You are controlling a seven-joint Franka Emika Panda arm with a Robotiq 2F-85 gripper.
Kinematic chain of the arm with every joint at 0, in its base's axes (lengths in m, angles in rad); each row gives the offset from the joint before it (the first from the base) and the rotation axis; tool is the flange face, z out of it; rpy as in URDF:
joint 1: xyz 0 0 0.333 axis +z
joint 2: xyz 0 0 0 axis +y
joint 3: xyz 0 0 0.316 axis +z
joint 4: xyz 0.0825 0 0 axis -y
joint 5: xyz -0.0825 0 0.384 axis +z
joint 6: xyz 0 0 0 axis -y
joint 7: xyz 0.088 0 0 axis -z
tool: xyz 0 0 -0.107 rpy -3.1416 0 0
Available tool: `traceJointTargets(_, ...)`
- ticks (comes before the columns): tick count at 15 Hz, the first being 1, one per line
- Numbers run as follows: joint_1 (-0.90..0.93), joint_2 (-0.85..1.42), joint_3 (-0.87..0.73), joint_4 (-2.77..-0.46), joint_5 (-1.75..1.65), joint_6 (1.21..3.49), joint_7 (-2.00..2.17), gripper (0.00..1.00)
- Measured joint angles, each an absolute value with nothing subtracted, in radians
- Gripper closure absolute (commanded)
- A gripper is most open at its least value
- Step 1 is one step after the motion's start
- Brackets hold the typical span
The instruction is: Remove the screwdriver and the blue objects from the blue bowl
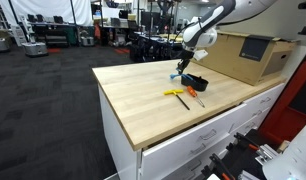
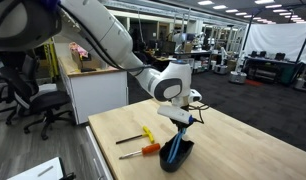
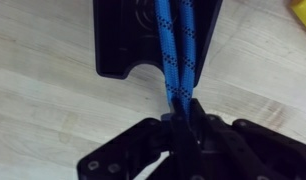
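Observation:
My gripper (image 3: 183, 122) is shut on the two blue objects (image 3: 176, 50), slim blue strips with dark dots that reach from my fingers down into the dark blue bowl (image 3: 118, 40). In both exterior views the gripper (image 1: 183, 66) (image 2: 181, 124) hangs just above the bowl (image 1: 198, 82) (image 2: 183, 155), with the blue objects (image 1: 179, 72) (image 2: 175, 145) standing tilted in it. The screwdriver with the orange-red handle (image 1: 196, 97) (image 2: 150, 150) lies on the wooden table beside the bowl, outside it.
A yellow-handled tool (image 1: 174, 94) (image 2: 147, 133) lies next to the screwdriver; its handle tip also shows in the wrist view (image 3: 303, 12). A large cardboard box (image 1: 243, 55) stands behind the bowl. The wooden table top (image 1: 143, 95) ends in edges near the tools.

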State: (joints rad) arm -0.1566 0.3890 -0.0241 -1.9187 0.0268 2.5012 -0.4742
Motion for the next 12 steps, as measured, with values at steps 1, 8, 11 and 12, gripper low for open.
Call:
traceJointTargets(1,-0.157,0.389,-0.024,-1.919,0.027,2.501,-0.474,0.97)
traceJointTargets(8,-0.156,0.330,-0.024,-1.927,0.024,2.521,-0.464,0.97)
traceJointTargets(11,-0.149,0.252,-0.024,-1.958,0.013,2.523,-0.438,0.97)
traceJointTargets(12,-0.143,0.221,-0.025,-1.972,-0.004,2.523,-0.411,0.97)
